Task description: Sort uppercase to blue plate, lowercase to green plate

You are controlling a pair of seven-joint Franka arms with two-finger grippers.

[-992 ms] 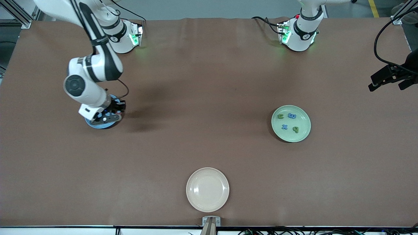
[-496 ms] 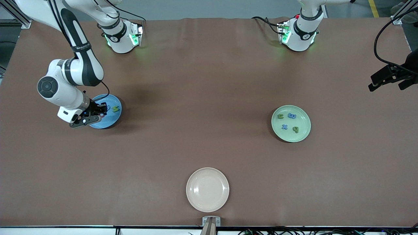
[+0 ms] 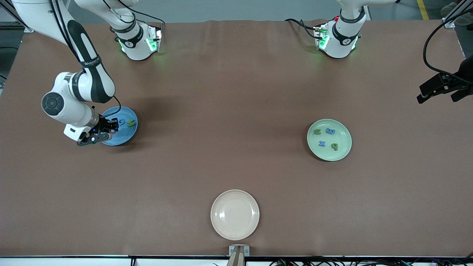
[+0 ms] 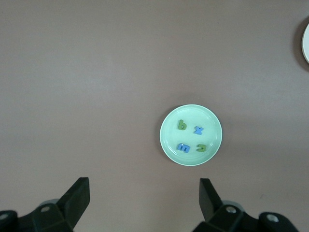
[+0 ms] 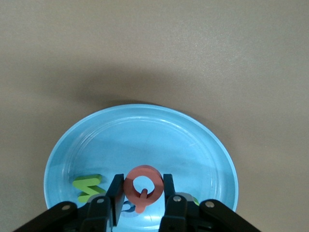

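Right gripper (image 5: 141,200) hangs over the blue plate (image 5: 159,135), pinching the red Q-like letter (image 5: 142,186) upright between its fingers. Left gripper (image 4: 142,200) waits, spread wide and empty, high above the green plate (image 4: 212,121), where four lowercase letters (image 4: 190,137) lie.
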